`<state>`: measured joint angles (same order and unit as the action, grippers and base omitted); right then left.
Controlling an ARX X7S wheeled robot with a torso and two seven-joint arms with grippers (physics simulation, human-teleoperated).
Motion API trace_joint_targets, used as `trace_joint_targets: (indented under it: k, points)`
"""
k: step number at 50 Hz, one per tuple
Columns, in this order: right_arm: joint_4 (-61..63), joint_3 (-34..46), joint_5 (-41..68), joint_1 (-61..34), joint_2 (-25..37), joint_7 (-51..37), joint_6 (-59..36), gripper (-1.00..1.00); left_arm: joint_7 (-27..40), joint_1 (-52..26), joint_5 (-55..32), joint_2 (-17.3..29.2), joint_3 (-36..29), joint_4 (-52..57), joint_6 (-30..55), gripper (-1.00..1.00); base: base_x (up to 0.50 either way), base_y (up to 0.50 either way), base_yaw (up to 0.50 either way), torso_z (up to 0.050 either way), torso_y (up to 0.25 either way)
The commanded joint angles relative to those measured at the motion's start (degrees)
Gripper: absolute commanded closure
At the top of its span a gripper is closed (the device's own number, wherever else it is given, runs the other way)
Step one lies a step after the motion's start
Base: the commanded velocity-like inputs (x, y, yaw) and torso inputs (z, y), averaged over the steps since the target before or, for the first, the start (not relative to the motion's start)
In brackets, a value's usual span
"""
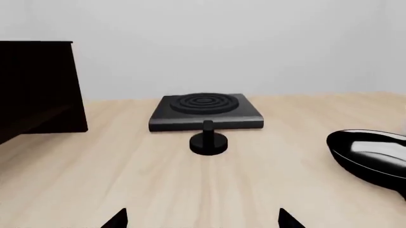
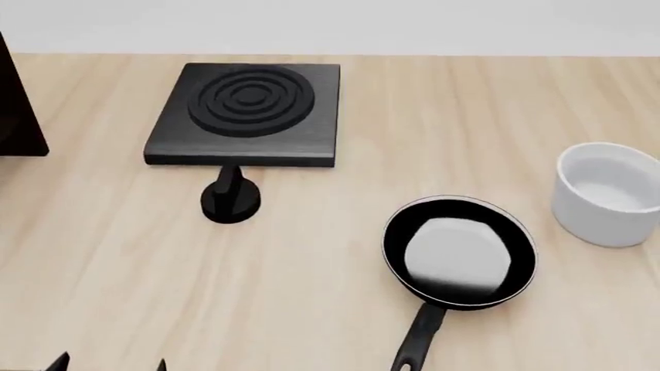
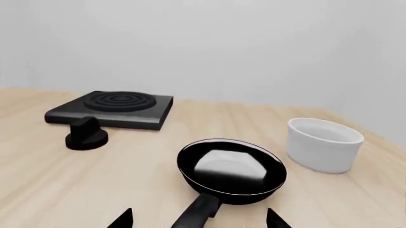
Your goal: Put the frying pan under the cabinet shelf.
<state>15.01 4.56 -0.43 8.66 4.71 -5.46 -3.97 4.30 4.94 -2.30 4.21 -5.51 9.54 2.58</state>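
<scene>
1. The table [image 2: 341, 294], a wide light wood surface, is carrying everything in sight.
2. The cabinet shelf [image 2: 18, 108], dark brown and boxy, is standing at the far left edge of the head view, only partly showing; in the left wrist view it [image 1: 38, 85] is rising beside the stove plate.
3. The square black stove plate [image 2: 247, 112] with raised rings is lying toward the back of the table, well apart from the pan.
4. The frying pan [image 2: 460, 251] is sitting flat on the table right of centre, nowhere near the cabinet shelf, its grey-white inside glinting and its long black handle [image 2: 418, 340] pointing toward the robot.
5. The white pot [image 2: 608, 193] is standing upright near the pan's right side, not touching it.
6. A small black knob [image 2: 231, 199] is resting just in front of the stove plate.
7. The left tool [image 1: 203, 219] is hovering with its tips spread apart, gripping nothing.
8. The right tool [image 3: 199, 219] is hanging spread wide, a tip on either side of the pan handle [image 3: 199, 211], not clamped on it.
</scene>
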Motion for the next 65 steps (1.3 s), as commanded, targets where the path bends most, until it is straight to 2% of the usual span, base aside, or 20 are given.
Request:
trace_joint_targets:
  k: [1, 10, 12, 16, 29, 45, 53, 59, 65]
  points:
    - [1.01, 1.14, 0.37, 1.24, 1.09, -0.93, -0.15, -1.0, 1.36, 0.5, 0.13, 0.99, -1.39, -0.19, -0.1, -1.0, 0.0, 0.0, 0.0, 0.047, 0.09]
    - [1.18, 1.16, 0.92, 1.21, 1.87, -1.71, -0.54, -1.0, 2.55, 0.34, 0.41, 1.6, -2.19, -0.18, 0.2, -1.0, 0.0, 0.0, 0.0, 0.048, 0.091]
    - [3.97, 0.99, 0.19, 0.83, 2.43, -2.24, -3.51, -1.0, 4.45, -1.33, 2.1, 1.37, -2.09, 1.76, 7.48, -1.0, 0.0, 0.0, 0.0, 0.046, 0.106]
    - [9.6, 0.57, -1.5, -0.87, 4.13, -2.64, -10.54, -1.0, 3.53, -3.88, 2.7, 2.75, -3.36, 7.6, 16.1, -1.0, 0.0, 0.0, 0.0, 0.0, 0.0]
    - [24.55, -0.13, -2.95, -11.48, 8.03, -0.48, -35.93, -1.0, 1.34, -13.02, -0.64, 4.42, -2.32, 25.42, 39.22, -1.0, 0.0, 0.0, 0.0, 0.0, 0.0]
    - [37.99, 3.47, -6.24, -29.22, 14.68, 4.82, -62.93, -1.0, -0.47, -29.72, -2.67, 7.41, 0.26, 35.13, 60.81, -1.0, 0.0, 0.0, 0.0, 0.0, 0.0]
    - [41.39, 5.6, -5.76, -42.08, 17.18, 8.19, -76.34, -1.0, -1.52, -40.32, -3.77, 8.61, -0.54, 39.55, 73.1, -1.0, 0.0, 0.0, 0.0, 0.0, 0.0]
    - [40.67, 8.2, -5.06, -52.33, 19.26, 10.28, -84.27, -1.0, -3.01, -49.96, -5.36, 8.09, 0.0, 39.92, 82.06, -1.0, 0.0, 0.0, 0.0, 0.0, 0.0]
    - [37.12, 10.58, -9.33, -59.77, 20.23, 15.95, -86.01, -1.0, -3.55, -58.02, -7.09, 8.06, -0.11, 38.22, 87.29, -1.0, 0.0, 0.0, 0.0, 0.0, 0.0]
